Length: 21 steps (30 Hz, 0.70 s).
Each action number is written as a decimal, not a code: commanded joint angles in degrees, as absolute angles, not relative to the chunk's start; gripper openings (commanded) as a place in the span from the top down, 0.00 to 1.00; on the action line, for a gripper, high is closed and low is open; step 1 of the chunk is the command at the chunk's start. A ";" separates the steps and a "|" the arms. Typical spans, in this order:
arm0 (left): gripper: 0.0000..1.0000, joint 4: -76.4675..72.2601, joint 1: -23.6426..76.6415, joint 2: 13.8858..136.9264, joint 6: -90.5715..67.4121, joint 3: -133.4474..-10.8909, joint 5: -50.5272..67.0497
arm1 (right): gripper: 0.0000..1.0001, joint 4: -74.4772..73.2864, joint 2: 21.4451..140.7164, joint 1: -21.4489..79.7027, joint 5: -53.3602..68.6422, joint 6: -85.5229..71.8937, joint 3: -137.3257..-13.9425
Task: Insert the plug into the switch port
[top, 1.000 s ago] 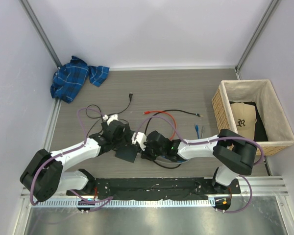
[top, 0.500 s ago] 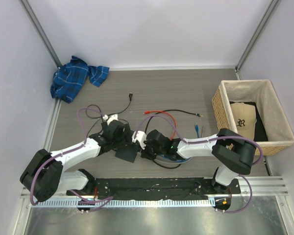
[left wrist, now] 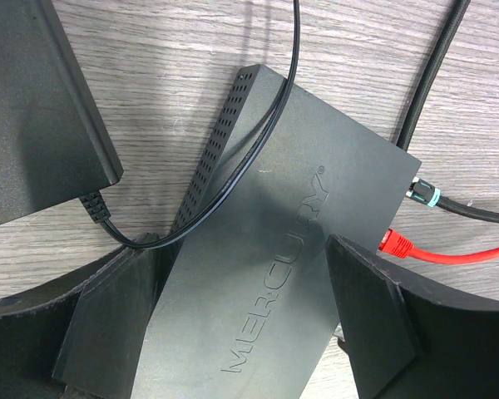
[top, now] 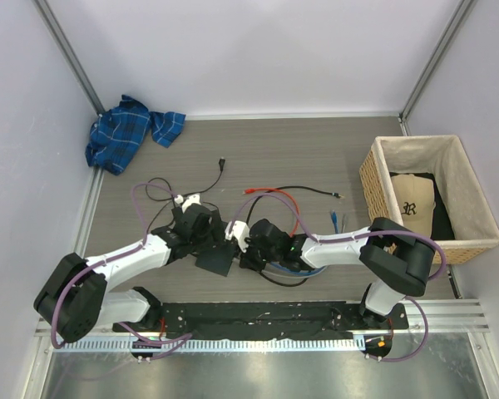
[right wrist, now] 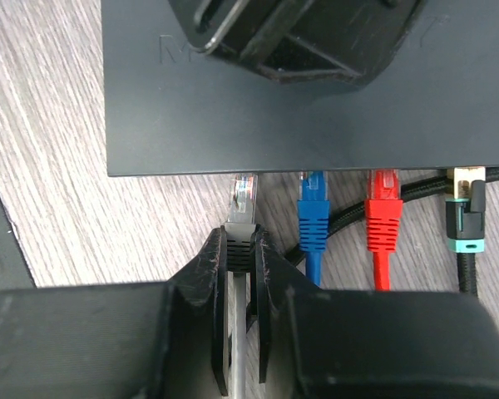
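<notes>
— What is the switch like, and where does it lie?

— The switch point(left wrist: 266, 249) is a flat, matte dark grey box. It has an embossed name on top and a row of small vent holes down one side. It lies on the grey wood-grain surface point(right wrist: 50, 125), about midway between left and right, toward the near edge.

— And the plug?

— The plug point(right wrist: 244, 195) is clear plastic with a dark boot. Its tip meets the switch's ported edge just beside a blue plug point(right wrist: 313, 208). A red plug point(right wrist: 384, 208) and a braided black cable point(right wrist: 466, 220) with a teal collar follow in the row. More of the clear body shows than of its neighbours. The switch port itself is hidden behind the tip.

— The right hand?

— The right hand point(right wrist: 241, 249) is clenched on the plug's boot, pinching it from both sides. Its forearm runs low, reaching left.

— The left?

— The left hand point(left wrist: 241, 332) is spread wide, grasping nothing. Its black wedge-shaped fingers point(left wrist: 366, 316) sit over the switch's top. Whether they press on it, I cannot tell.

— Anything else?

— A chunky black adapter brick point(left wrist: 33, 108) lies close by. Its thin glossy cord point(left wrist: 270, 133) crosses the switch's vented side.
</notes>
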<state>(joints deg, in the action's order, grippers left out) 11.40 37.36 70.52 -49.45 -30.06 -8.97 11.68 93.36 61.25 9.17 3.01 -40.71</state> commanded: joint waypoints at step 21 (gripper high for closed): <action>0.14 11.51 37.27 73.04 -48.96 -28.65 -2.64 | 0.99 19.68 92.63 61.08 9.14 4.57 -41.57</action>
<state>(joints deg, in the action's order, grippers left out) 10.92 37.26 70.76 -48.97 -30.06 -8.38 12.45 92.66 61.01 9.10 3.01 -40.16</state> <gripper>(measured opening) 0.856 0.149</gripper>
